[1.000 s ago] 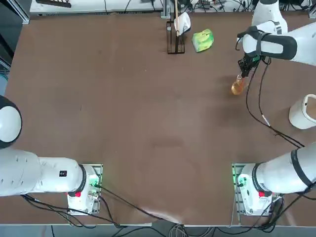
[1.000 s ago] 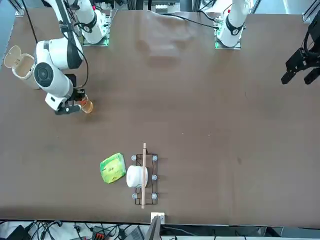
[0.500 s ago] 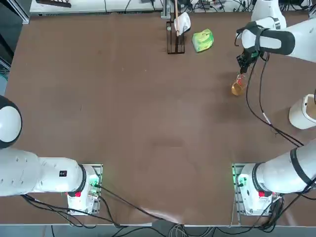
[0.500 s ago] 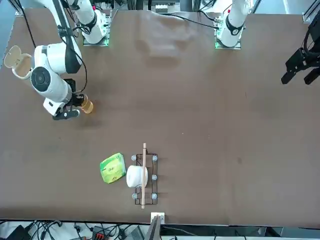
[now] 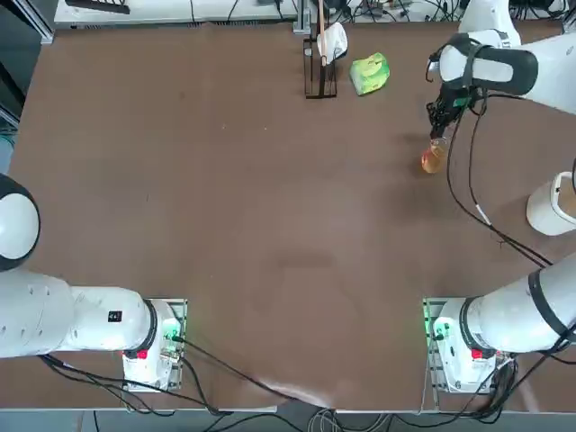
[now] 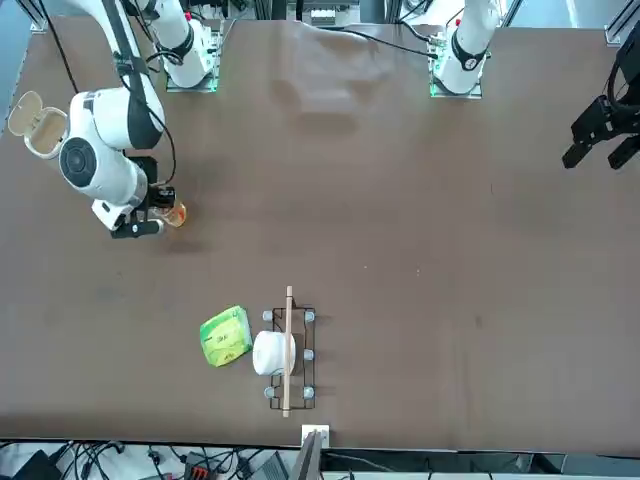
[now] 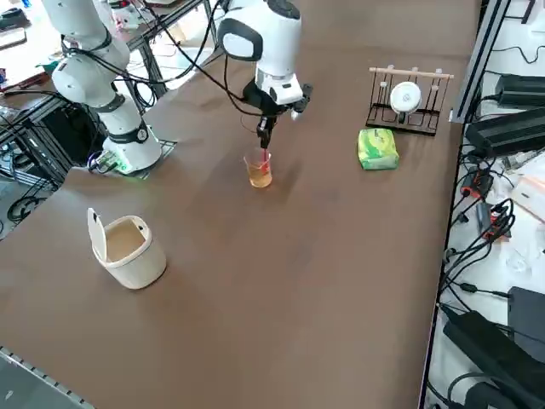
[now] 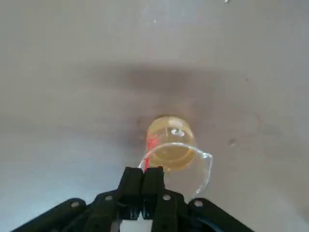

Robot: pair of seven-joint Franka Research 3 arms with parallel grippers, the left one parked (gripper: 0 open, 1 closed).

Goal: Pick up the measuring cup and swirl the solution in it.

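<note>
Table: brown tabletop (image 5: 225,198), matte, with the task's things in the far right part seen from the robot's side
Measuring cup: measuring cup (image 7: 259,169) is a small clear glass vessel with an open rim and a pouring lip, a red stirrer standing in it; it sits well apart from the other items, between the white lidded cup and the green bag as the right side view shows it; whether its base touches the table cannot be told
Solution: solution (image 8: 170,145) is orange-amber and see-through, filling the lower part of the vessel, its surface well under the rim
Right gripper: right gripper (image 8: 143,181) points down at the vessel's rim, its two black fingers pressed nearly together with a thin red stirrer pinched between them, reaching into the vessel; the vessel is below the fingers, not between wide-spread ones
Green bag: lumpy green bag (image 5: 370,73) lies near the far edge, just beside the rack
Rack: dark wire rack (image 6: 288,355) with a wooden stick and a white round object in it
White cup: white cylindrical cup (image 7: 128,247) with its flip lid open, near the right edge, apart from the vessel
</note>
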